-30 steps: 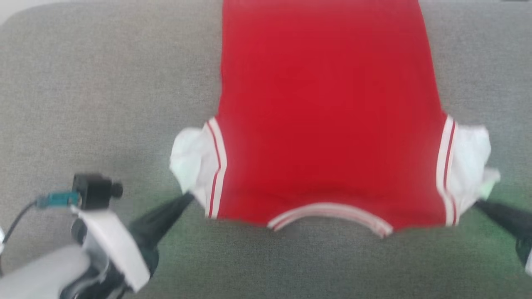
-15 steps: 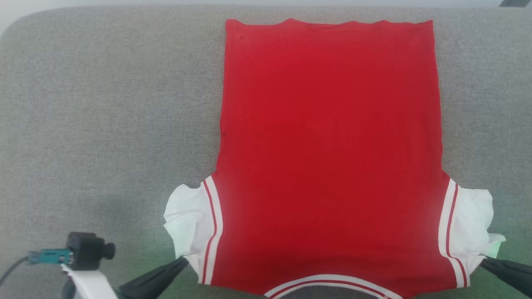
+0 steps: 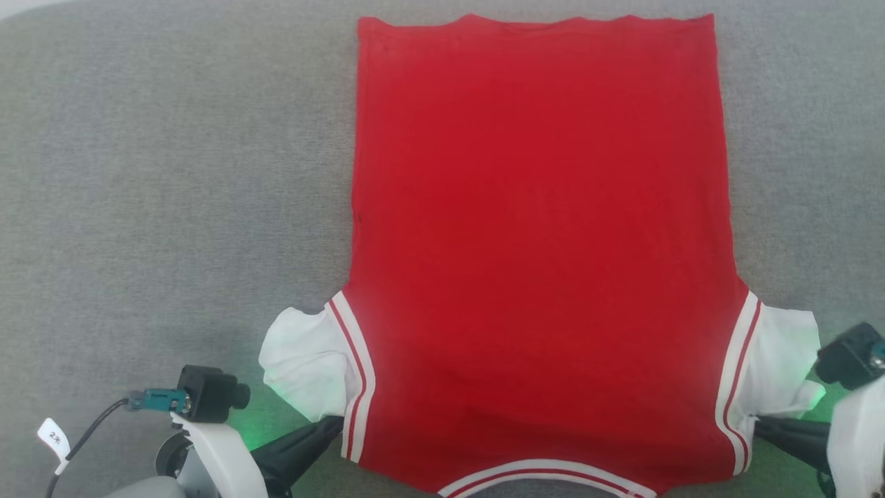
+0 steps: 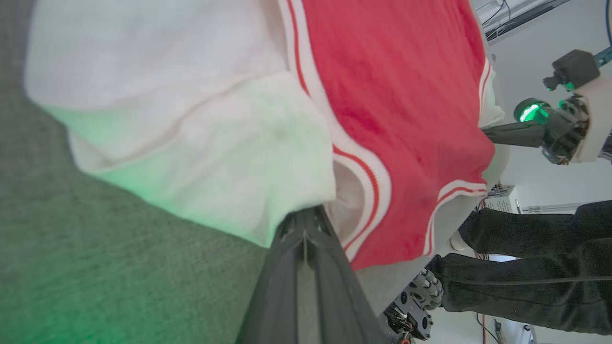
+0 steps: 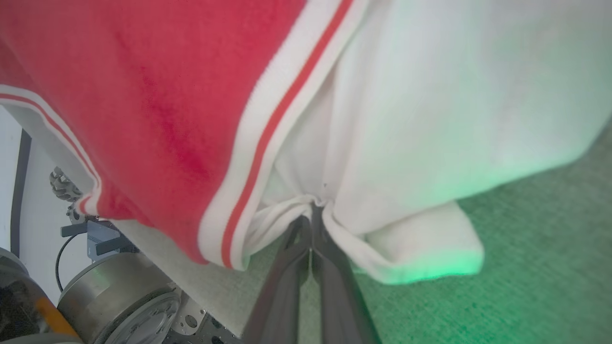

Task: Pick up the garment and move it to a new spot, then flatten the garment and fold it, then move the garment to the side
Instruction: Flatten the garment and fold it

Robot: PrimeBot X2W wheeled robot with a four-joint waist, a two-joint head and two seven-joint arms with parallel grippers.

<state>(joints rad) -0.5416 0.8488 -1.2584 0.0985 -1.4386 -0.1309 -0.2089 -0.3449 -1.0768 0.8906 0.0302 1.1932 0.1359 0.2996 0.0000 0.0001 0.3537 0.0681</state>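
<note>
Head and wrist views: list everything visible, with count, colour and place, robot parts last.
garment: one, red with white sleeves and striped trim, spread flat on the surface, right of centre
surface: one, grey fabric, under the garment
black cloth: one mass, off the surface's near edge; possibly a person
wrist cameras: two, black, lower corners of the head view
left gripper: one, dark, shut on the garment's sleeve, lower left
right gripper: one, dark, shut on the other sleeve, lower right
</note>
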